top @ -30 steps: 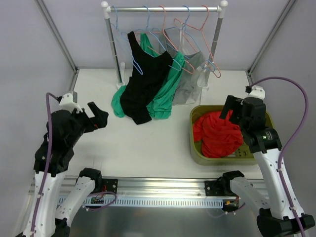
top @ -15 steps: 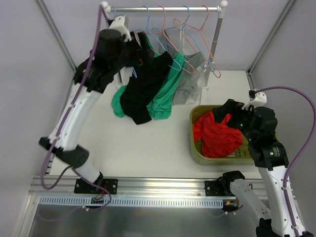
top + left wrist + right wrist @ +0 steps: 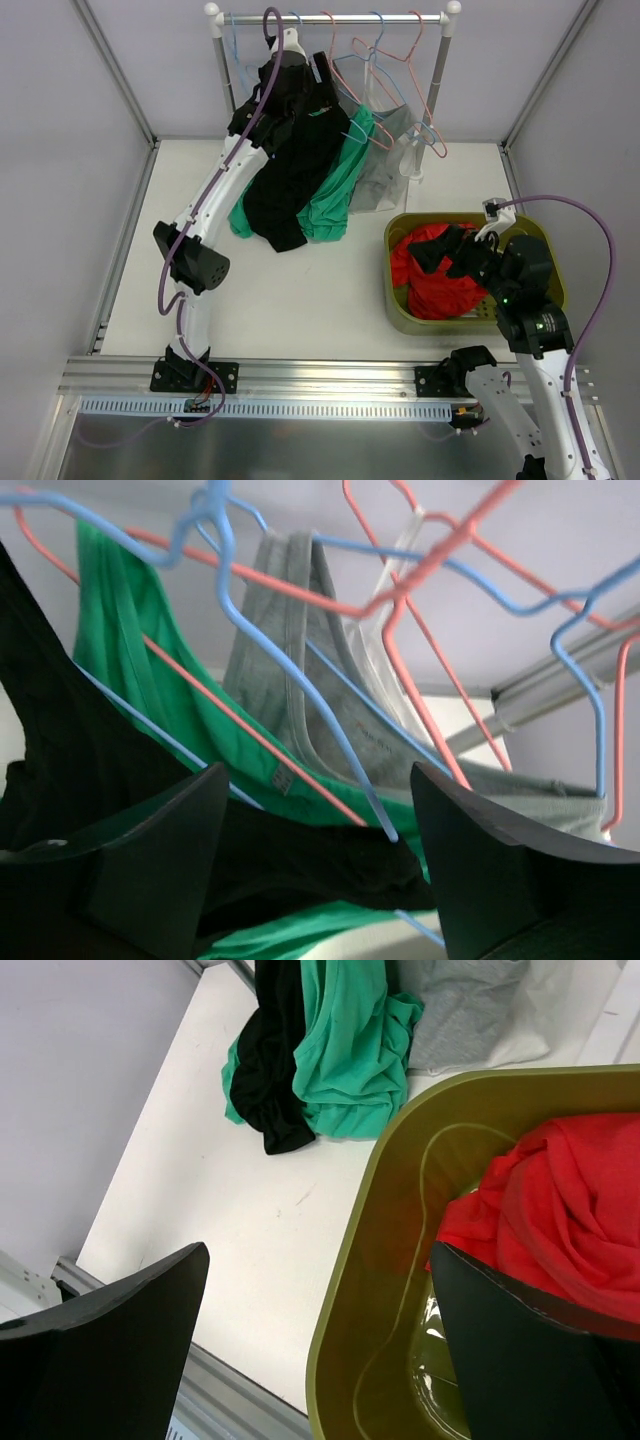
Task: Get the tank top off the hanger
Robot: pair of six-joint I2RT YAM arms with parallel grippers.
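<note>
Surface: white table (image 3: pixel 300 290) with grey walls on three sides; a clothes rail (image 3: pixel 330 17) runs along the upper edge of the top view.
Rail load: blue and pink wire hangers. The black tank top (image 3: pixel 290 170), green tank top (image 3: pixel 335 190) and grey tank top (image 3: pixel 385 175) hang side by side at upper centre, with their hems heaped on the table.
Left arm: I reach up to the rail. My left gripper (image 3: pixel 300 88) is at the shoulder of the black tank top, upper centre of the frame.
Left gripper state: fingers stand apart and nothing is pinched. A blue hanger (image 3: pixel 300 708) wire crosses the gap, with black fabric low between the fingers.
Right arm: my right gripper (image 3: pixel 315 1260) is at the right of the top view, over the olive bin (image 3: pixel 392 300).
Right gripper state: fingers spread wide, holding nothing.
Bin contents: red garment (image 3: pixel 440 275), bunched.
</note>
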